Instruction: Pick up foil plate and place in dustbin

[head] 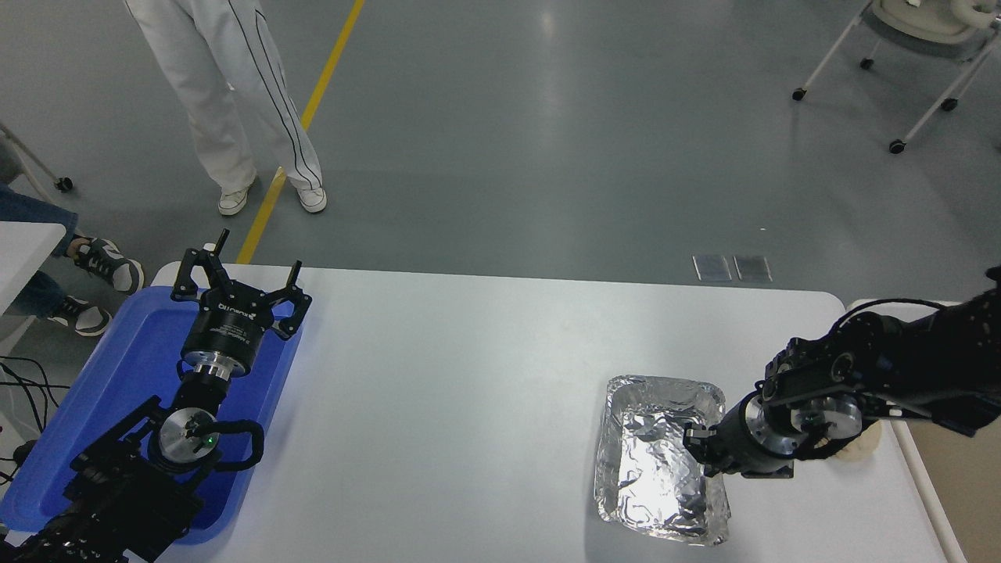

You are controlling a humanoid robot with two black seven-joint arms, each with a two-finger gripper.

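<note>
The foil plate [649, 469], a shiny crinkled silver tray, is being lifted off the white table [469, 391] near its front right. My right gripper [698, 447] comes in from the right and is shut on the plate's right rim, with its fingertips over the rim's inside. The plate is slightly tilted. The dustbin [921, 485] stands just past the table's right edge; only its white rim and a strip of its beige inner wall show behind my right arm. My left gripper [241, 272] is parked open over the blue tray at the lower left.
A shallow blue tray [125, 375] sits at the table's left edge. A pale crumpled ball [864, 449] peeks out under my right wrist. A person in white trousers [235, 102] stands beyond the far left corner. A wheeled chair [923, 47] is at the far right.
</note>
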